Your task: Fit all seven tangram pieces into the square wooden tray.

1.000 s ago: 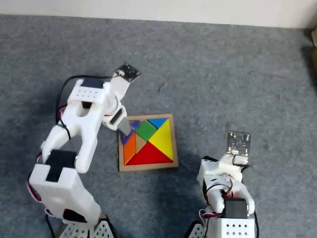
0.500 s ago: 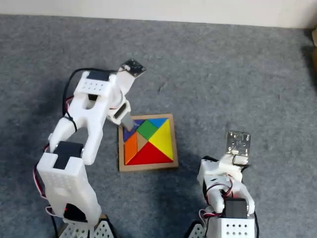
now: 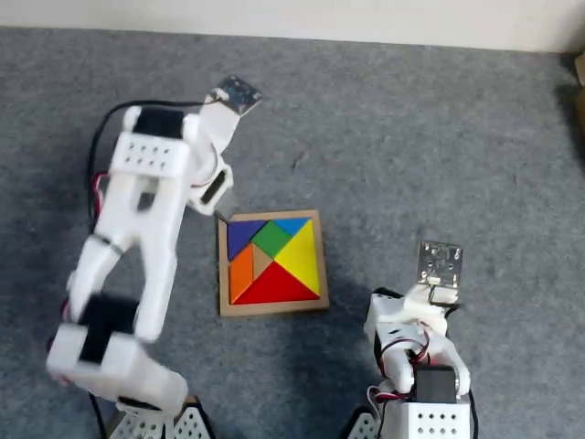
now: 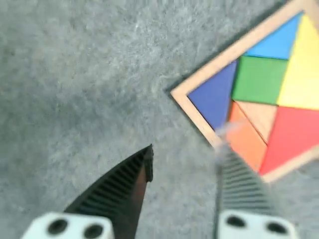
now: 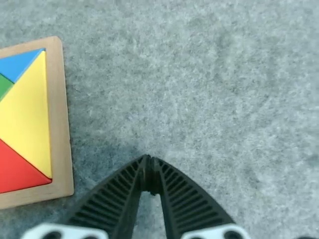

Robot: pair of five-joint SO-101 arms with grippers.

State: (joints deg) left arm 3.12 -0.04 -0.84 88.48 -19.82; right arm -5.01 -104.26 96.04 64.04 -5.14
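The square wooden tray (image 3: pixel 222 270) lies on the grey carpet with coloured tangram pieces flat inside: a red triangle (image 3: pixel 274 285), yellow triangle (image 3: pixel 303 256), green square (image 3: pixel 270 240), purple piece (image 3: pixel 239 236), orange piece (image 3: pixel 240 273), small blue triangle (image 3: pixel 291 225) and a tan triangle (image 3: pixel 260 265). My left gripper (image 4: pixel 185 149) hangs open over the tray's (image 4: pixel 195 122) purple corner, holding nothing; in the high view it (image 3: pixel 222 208) is just off the tray's far-left corner. My right gripper (image 5: pixel 150 175) is shut and empty, above the carpet to the right of the tray.
Grey carpet surrounds the tray on all sides. The right arm (image 3: pixel 420 357) is folded back near the front edge, right of the tray. The left arm's body (image 3: pixel 128 265) stretches along the tray's left side.
My left gripper has risen off the tray's purple corner and drawn back to the far left. The right arm has stayed still.
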